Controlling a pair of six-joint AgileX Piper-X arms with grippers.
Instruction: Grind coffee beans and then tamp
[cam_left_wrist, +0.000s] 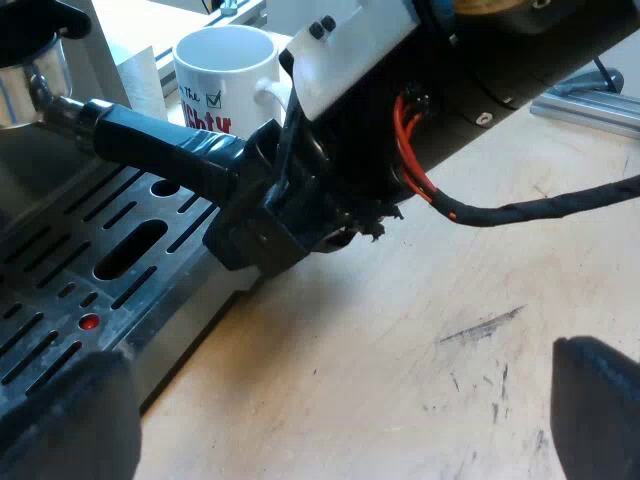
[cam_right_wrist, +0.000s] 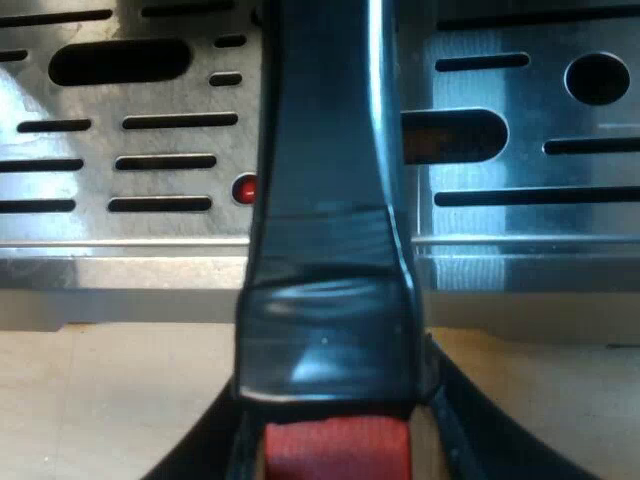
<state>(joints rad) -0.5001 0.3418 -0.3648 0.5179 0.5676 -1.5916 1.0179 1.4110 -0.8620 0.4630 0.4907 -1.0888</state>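
The metal holder (cam_left_wrist: 25, 85) sits at the espresso machine's front, over the slotted drip tray (cam_left_wrist: 60, 290). Its dark handle (cam_left_wrist: 160, 145) sticks out past the tray's edge. My right gripper (cam_left_wrist: 290, 200) is clamped on the handle's outer end. In the right wrist view the handle (cam_right_wrist: 325, 200) runs between my right gripper's (cam_right_wrist: 340, 435) black fingers (cam_right_wrist: 215, 445), with the red end (cam_right_wrist: 335, 450) closest to the camera. My left gripper (cam_left_wrist: 330, 410) hangs open over the wooden table, a short way from the handle, with nothing between its fingers.
A white mug (cam_left_wrist: 225, 75) with red lettering stands beyond the handle, beside the machine. The drip tray (cam_right_wrist: 150, 100) has a small red dot (cam_right_wrist: 243, 187) among its slots. A bare wooden table (cam_left_wrist: 400, 350) spreads beside the tray. An aluminium rail (cam_left_wrist: 590, 100) lies farther off.
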